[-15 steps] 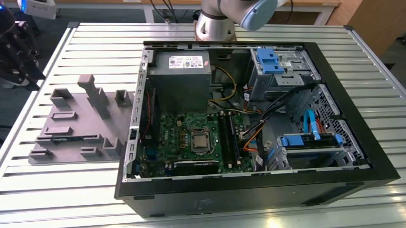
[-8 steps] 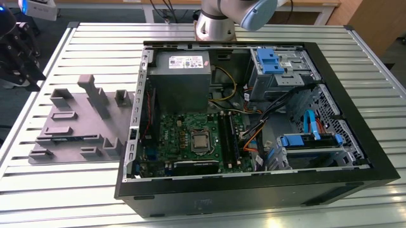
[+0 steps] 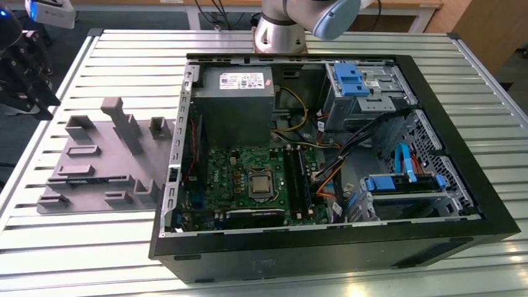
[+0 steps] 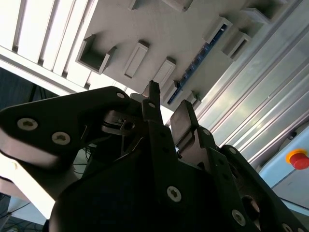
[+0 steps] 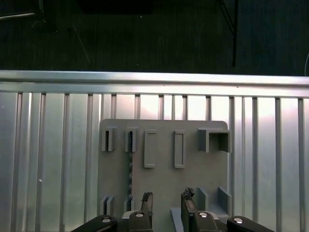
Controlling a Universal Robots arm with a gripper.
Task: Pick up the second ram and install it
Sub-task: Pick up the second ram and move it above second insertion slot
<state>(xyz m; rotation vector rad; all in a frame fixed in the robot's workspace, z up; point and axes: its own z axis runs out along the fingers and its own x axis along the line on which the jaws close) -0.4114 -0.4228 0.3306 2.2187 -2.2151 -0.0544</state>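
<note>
Gripper (image 5: 166, 199) open, nothing in it: in both wrist views the two fingertips (image 5: 146, 203) stand apart with bare gap between. It hangs over the grey holder tray (image 5: 203, 174), above the tray's left edge in the exterior view, touching nothing.

Second ram (image 5: 129, 169) is in the tray, standing on its long edge in a narrow slot that runs along one side of the tray (seen edge-on, a thin dark strip with a bluish tint in the second wrist view). It sits just beside the gripper's gap, not between the fingertips, so no grasp yet.

Tray lies on the slatted table (image 3: 107, 247) near the exterior view's left edge. Open computer case (image 3: 330, 250) takes the table's middle and the exterior view's right side, motherboard (image 3: 247, 179) flat inside it.

Risks, my judgement:
- Gripper is offset from the stick, so a straight descent could put a fingertip on the ram's top edge or the slot wall and jam or chip it.
- Off-centre or skewed pinch: stick tilts and binds in the slot on lift, or drags the loose tray up.
- Thin board, so too hard a squeeze could flex it.
</note>
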